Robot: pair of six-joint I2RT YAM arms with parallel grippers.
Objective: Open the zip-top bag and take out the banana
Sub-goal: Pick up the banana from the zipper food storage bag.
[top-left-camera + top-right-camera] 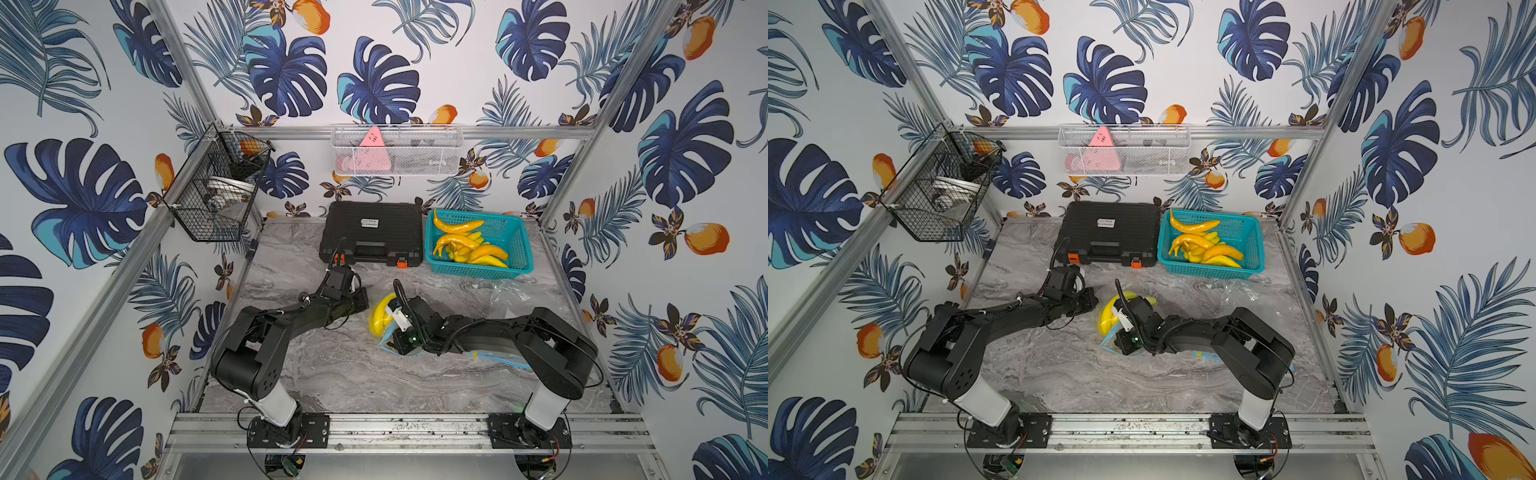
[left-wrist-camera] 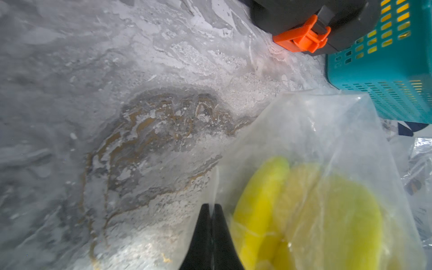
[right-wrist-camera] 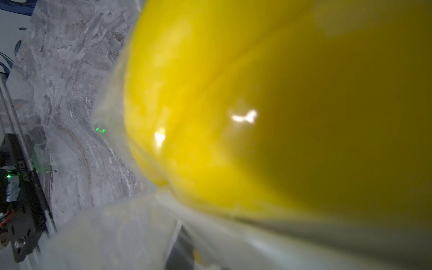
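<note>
Currently: extraction step, by judgement. Banana [image 1: 379,318]: inside bag [image 2: 327,131], mid-counter [image 1: 332,374]. Left jaws: closed, pinching bag edge. Right jaws: close against banana; whether open or closed cannot be told. Next move calls for: firm banana grip, withdrawal, bag anchored.

I count two clear zip-top plastic bags [image 2: 315,131], one with what look like two yellow bananas [image 2: 261,198] inside. At twelve o'clock is one black plastic hard case [image 1: 372,226] with two orange latches [image 1: 1135,262]. At one o'clock is one teal slotted plastic basket [image 1: 519,249]; its banana heap [image 1: 457,226] is too overlapped to count. There are two wall baskets: one black wire basket [image 1: 208,208] at ten o'clock and one white mesh basket [image 1: 436,153] at twelve.
</note>
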